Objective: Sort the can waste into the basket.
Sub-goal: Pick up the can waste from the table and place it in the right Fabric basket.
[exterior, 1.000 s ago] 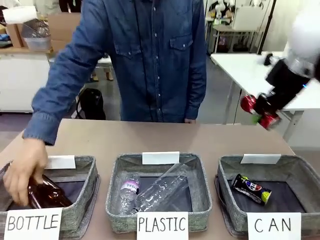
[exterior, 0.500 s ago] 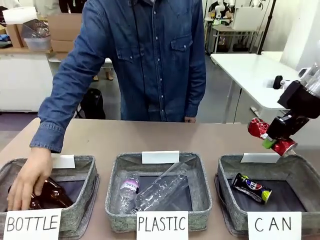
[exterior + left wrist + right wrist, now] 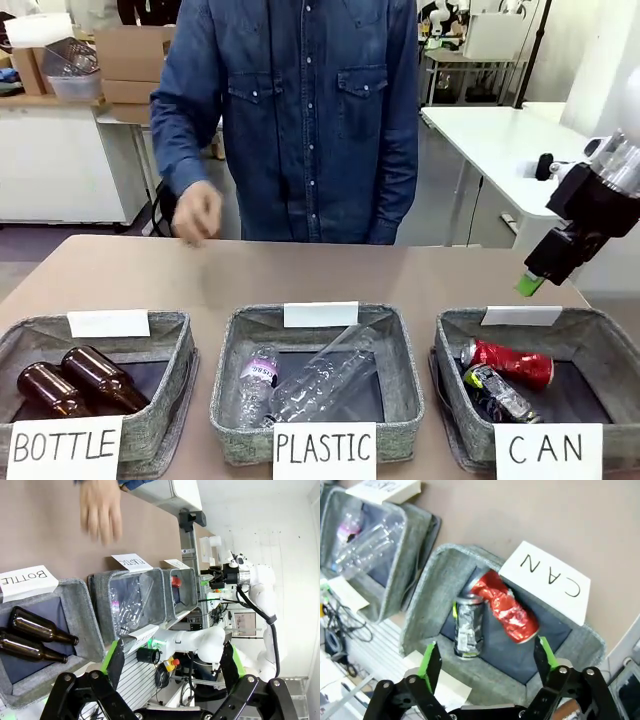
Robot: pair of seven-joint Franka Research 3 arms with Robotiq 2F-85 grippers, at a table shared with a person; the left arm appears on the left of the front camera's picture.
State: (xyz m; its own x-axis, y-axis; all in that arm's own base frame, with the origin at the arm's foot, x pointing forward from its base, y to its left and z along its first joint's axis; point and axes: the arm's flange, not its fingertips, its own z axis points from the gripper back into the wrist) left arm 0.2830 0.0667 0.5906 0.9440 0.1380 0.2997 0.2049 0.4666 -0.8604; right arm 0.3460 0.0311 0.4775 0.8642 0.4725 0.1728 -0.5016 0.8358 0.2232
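At the left of your front view sits the grey basket signed "BOTTLE" [image 3: 150,400], with two brown glass bottles [image 3: 75,383] lying side by side in it. Your left wrist camera looks across that same basket, and the left gripper [image 3: 172,666] stands with its green-padded fingers spread wide and nothing between them, hanging off the near edge of the table.

Behind the table stands a person in a denim shirt [image 3: 300,110]; one hand [image 3: 197,212] is raised above the far edge of the tabletop, blurred, touching nothing.

In the middle you have the basket signed "PLASTIC" [image 3: 400,390], holding clear plastic bottles [image 3: 310,385] that lie tilted against each other.

At the right is the basket signed "CAN" [image 3: 600,350]. Both cans lie inside it: the red can [image 3: 510,362], crumpled, towards the far wall, and the dark can [image 3: 495,393] just in front of it and touching it. Your right wrist view shows them side by side on the dark lining.

The right gripper [image 3: 486,662] hovers above the middle of that basket, its jaws parted and empty. In the front view you see only one green pad [image 3: 529,284] of it.
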